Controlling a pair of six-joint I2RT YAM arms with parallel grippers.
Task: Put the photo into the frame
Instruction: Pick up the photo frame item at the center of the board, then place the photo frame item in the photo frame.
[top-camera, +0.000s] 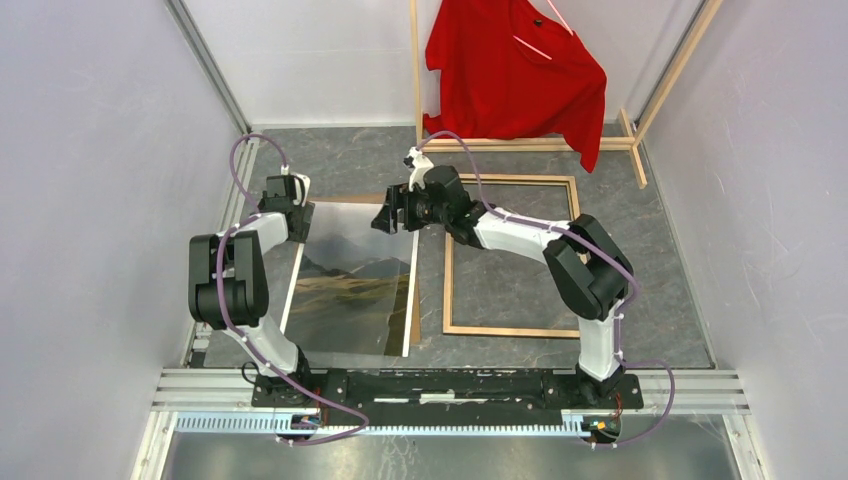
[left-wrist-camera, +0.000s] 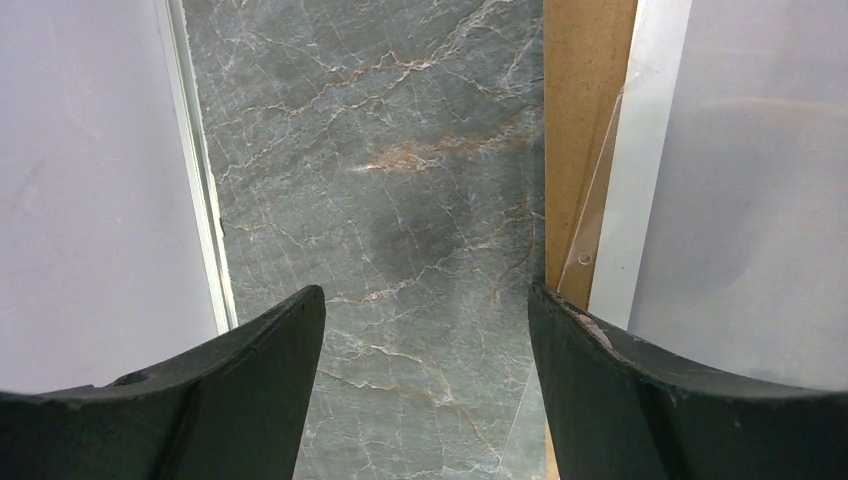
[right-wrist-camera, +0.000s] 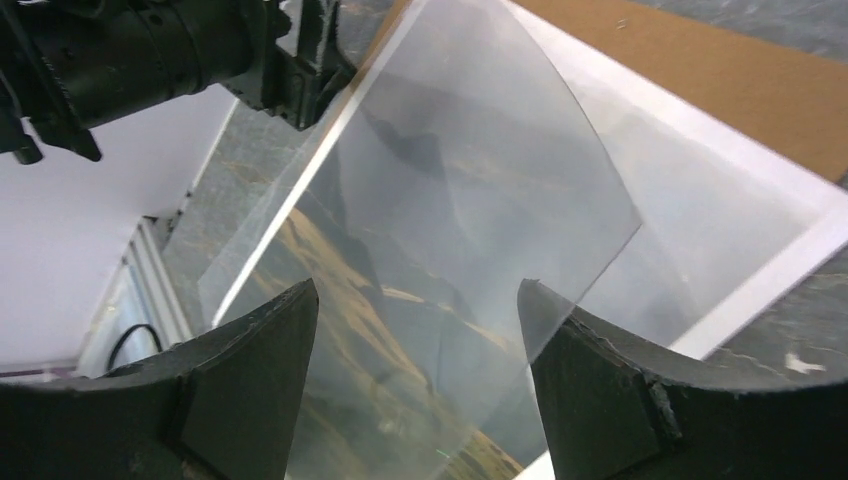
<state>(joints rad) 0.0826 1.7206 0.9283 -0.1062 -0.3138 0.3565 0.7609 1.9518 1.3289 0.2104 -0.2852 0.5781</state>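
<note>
Frame (top-camera: 510, 330): wood-back up, just right of the photo; light, stiff rails.
Photo (top-camera: 350, 295): flat on the brown backing board (right-wrist-camera: 740, 80); limp paper that probably creases easily, best pinched at its white border.
Clear sheet (right-wrist-camera: 480, 180): bowed above the photo; looks slippery.
Right gripper (right-wrist-camera: 415, 290): spread wide, clamping nothing.
Left gripper (left-wrist-camera: 425, 300): spread wide, empty.

Robot lab test cell: plain white enclosure walls (top-camera: 90, 150), aluminium mounting rail (top-camera: 700, 385), marble-pattern tabletop (top-camera: 680, 260).
</note>
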